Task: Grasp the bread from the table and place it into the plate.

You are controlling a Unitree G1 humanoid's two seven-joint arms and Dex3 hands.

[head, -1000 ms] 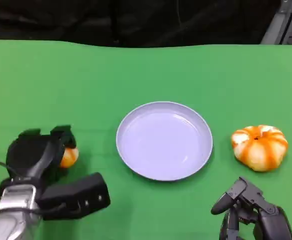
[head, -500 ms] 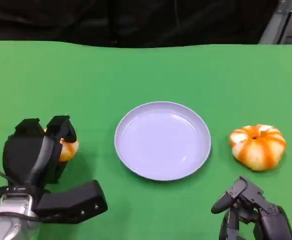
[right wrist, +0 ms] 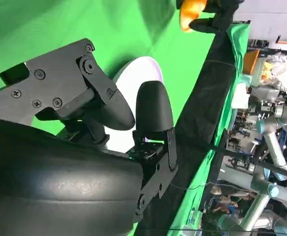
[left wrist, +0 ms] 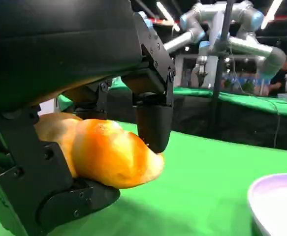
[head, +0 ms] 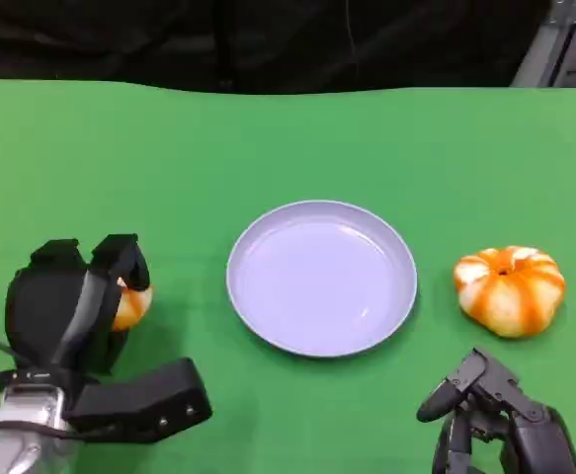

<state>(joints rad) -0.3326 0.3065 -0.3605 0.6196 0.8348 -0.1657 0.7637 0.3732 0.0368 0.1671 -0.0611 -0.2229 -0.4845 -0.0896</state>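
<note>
The bread [head: 131,306] is a golden-orange glazed bun at the left of the green table. My left hand [head: 65,306] grips it, fingers curled over its top. In the left wrist view the bread [left wrist: 109,152] sits between the fingers [left wrist: 153,118] above and the thumb [left wrist: 69,201] below. The pale lilac plate [head: 322,281] lies at the table's middle, to the right of the bread, with nothing on it; its rim [left wrist: 276,201] shows ahead of the held bread. My right hand [head: 495,420] rests low at the near right, holding nothing.
An orange-and-white pumpkin-shaped item [head: 510,289] lies right of the plate, just beyond my right hand. The table's far edge [head: 288,89] meets a dark backdrop. Bare green cloth separates the bread from the plate.
My left hand's fingers have closed over the bread, covering more of it, and the hand has risen slightly. The plate, the pumpkin-shaped item and my right hand have stayed put.
</note>
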